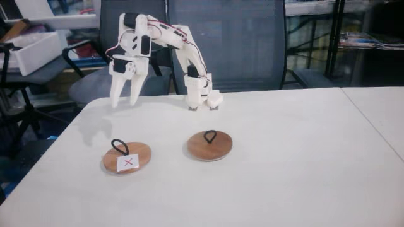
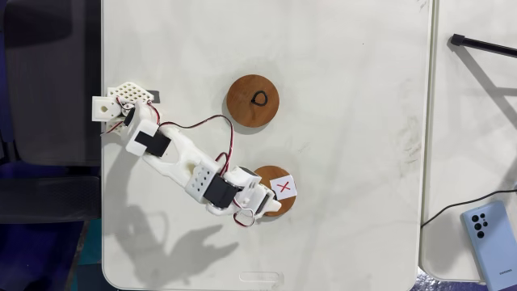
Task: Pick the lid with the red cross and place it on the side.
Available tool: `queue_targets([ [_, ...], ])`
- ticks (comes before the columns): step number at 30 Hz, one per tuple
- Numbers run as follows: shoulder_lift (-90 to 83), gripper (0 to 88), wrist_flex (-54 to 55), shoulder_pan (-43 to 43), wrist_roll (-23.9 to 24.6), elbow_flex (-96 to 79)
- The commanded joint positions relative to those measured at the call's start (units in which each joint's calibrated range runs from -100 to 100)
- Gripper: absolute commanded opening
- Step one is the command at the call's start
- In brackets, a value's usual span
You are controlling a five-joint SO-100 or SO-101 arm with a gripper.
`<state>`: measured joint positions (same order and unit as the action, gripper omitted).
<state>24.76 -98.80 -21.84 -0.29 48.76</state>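
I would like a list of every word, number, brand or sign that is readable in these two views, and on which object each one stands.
"X", a red cross and not a word: on the white square label of the lid with the red cross, readable in both fixed views.
Plain lid: no mark.
Phone at the table's edge: "SAMSUNG" on its back.
Papers on the background shelf: too blurred to read.

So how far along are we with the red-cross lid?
Nothing is done yet: the lid with the red cross lies flat on the table beside the plain lid. In hand: the gripper hangs open above it, holding nothing. Left: descend, grasp the black loop handle, lift, and set it aside.
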Motion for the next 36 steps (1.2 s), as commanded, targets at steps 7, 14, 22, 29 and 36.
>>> queue_targets([
  [7,6.39,24.3,0.09,-0.07,0.26,2.73],
  [14,6.81,24.2,0.09,0.01,0.26,12.80],
  [22,13.03,24.2,-0.08,0.01,0.26,13.97],
  [29,14.06,24.2,-0.08,0.01,0.26,13.88],
  [36,14.23,24.1,-0.08,0.01,0.26,13.25],
])
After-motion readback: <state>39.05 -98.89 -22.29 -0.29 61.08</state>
